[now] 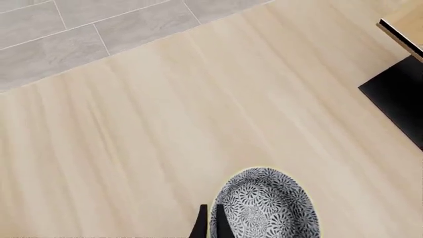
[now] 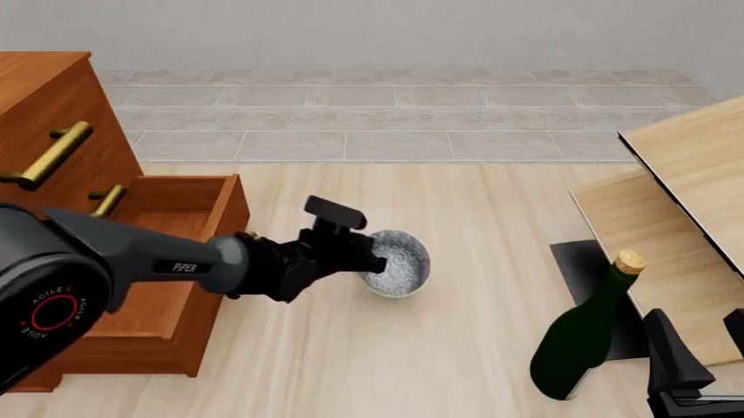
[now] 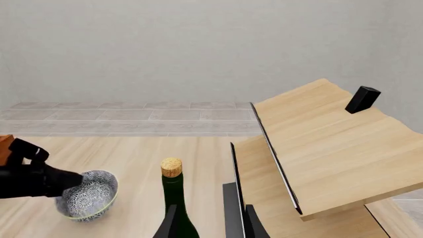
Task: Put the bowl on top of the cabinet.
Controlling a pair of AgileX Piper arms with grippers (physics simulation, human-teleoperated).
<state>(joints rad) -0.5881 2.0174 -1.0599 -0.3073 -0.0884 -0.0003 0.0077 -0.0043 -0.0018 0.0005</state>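
The bowl (image 2: 402, 261), small, round and grey-white speckled, is at mid-table just right of the cabinet's open drawer (image 2: 174, 228). My left gripper (image 2: 372, 259) is shut on the bowl's near-left rim. In the left wrist view one finger is inside the bowl (image 1: 268, 206) and one outside, with the left gripper (image 1: 211, 224) pinching the wall. From the right wrist view the bowl (image 3: 89, 194) looks slightly tilted. The reddish-brown cabinet (image 2: 47, 113) with brass handles stands at far left. My right gripper (image 2: 695, 320) is open at the lower right, holding nothing.
A dark green corked bottle (image 2: 581, 341) stands close in front of the right gripper (image 3: 211, 212). Pale wood boards (image 2: 686, 174) on a black base (image 2: 579, 266) lean at right, with a small black block (image 3: 362, 99) on top. The drawer juts toward the bowl.
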